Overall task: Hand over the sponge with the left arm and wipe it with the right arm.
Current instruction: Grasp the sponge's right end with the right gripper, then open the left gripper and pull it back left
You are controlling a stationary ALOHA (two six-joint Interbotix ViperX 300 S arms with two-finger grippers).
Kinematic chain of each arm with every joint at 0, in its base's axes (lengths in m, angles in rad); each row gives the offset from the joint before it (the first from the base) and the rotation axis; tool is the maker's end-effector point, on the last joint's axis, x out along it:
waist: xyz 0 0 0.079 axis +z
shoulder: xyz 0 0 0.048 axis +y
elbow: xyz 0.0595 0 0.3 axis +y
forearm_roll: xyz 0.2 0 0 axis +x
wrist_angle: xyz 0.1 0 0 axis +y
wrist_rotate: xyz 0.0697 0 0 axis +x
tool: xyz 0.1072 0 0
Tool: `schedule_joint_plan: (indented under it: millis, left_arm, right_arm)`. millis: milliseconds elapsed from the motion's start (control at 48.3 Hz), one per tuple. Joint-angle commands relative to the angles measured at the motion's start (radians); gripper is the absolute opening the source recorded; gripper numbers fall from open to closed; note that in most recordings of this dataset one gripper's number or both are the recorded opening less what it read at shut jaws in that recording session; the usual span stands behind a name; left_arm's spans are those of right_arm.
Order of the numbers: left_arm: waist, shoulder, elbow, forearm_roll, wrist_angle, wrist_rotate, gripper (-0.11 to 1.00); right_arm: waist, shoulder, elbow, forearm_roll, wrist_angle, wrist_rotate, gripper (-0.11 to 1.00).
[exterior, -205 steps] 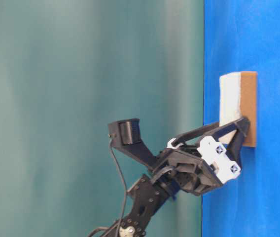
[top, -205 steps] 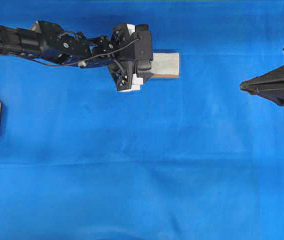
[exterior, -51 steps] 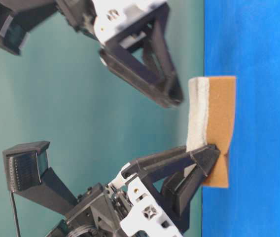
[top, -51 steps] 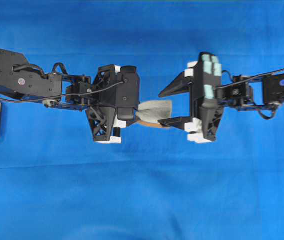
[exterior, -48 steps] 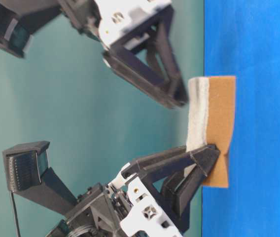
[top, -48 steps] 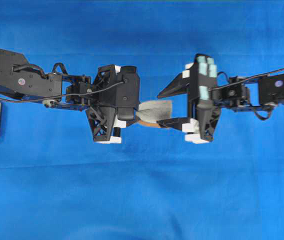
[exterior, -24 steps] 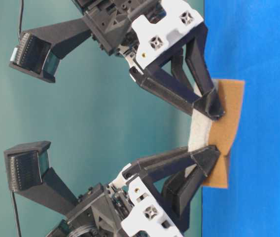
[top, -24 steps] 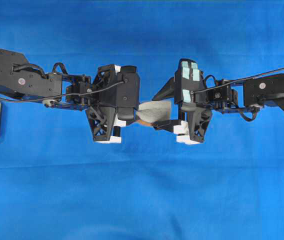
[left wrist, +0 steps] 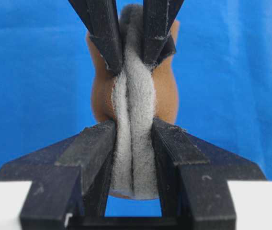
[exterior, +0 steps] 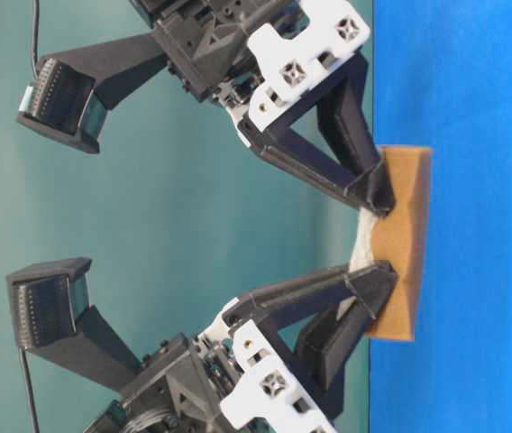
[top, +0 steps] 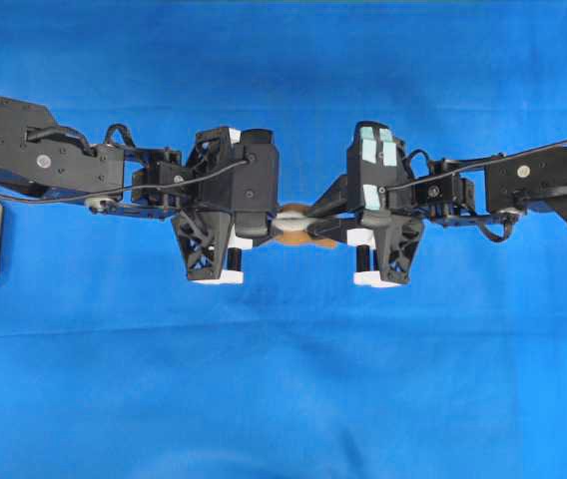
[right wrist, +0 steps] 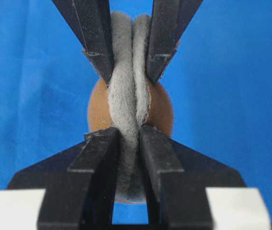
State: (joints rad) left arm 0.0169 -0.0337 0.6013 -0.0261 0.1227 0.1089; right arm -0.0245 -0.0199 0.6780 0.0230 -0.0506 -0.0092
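Since the frame a second ago, the right gripper [top: 325,222] has stayed in place and its jaws, then spread wide around the free end of the sponge [top: 298,225], have clamped onto it; the left gripper [top: 264,222] has not shifted.

In the overhead view, both arms meet nose to nose over the blue cloth [top: 283,379]. The sponge is a small squeezed sliver between the two sets of fingertips, held above the cloth, with only a pale strip and some orange-brown backing showing.

From table level, the right gripper [exterior: 373,194] pinches the upper end of the sponge [exterior: 405,244] and the left gripper [exterior: 378,289] pinches the lower end. The pad is bowed in between, with its orange-brown face toward the cloth.

The left wrist camera shows its own fingers [left wrist: 100,143] clenched on the near end of the sponge [left wrist: 133,120], which is folded so the grey felt bulges out between them, while the other gripper's tips bite the far end.

The right wrist camera mirrors this: its fingers [right wrist: 97,148] squeeze the sponge [right wrist: 129,100] tight, and the left arm's tips hold the far end.

As I judge it, the handover is half made: the right arm has its grip, but the left has not yet let go. The release and the wiping both remain.
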Motion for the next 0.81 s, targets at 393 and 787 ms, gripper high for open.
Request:
schedule_joint_plan:
  millis: [393, 787]
  left_arm:
    - [-0.011, -0.173, 0.106, 0.0, -0.087, -0.008, 0.88]
    - [-0.012, -0.356, 0.302, 0.0, -0.238, -0.015, 0.88]
  right_arm:
    - [-0.002, -0.11, 0.034, -0.002, 0.014, 0.002, 0.21]
    - [-0.002, -0.176, 0.089, -0.002, 0.014, 0.005, 0.21]
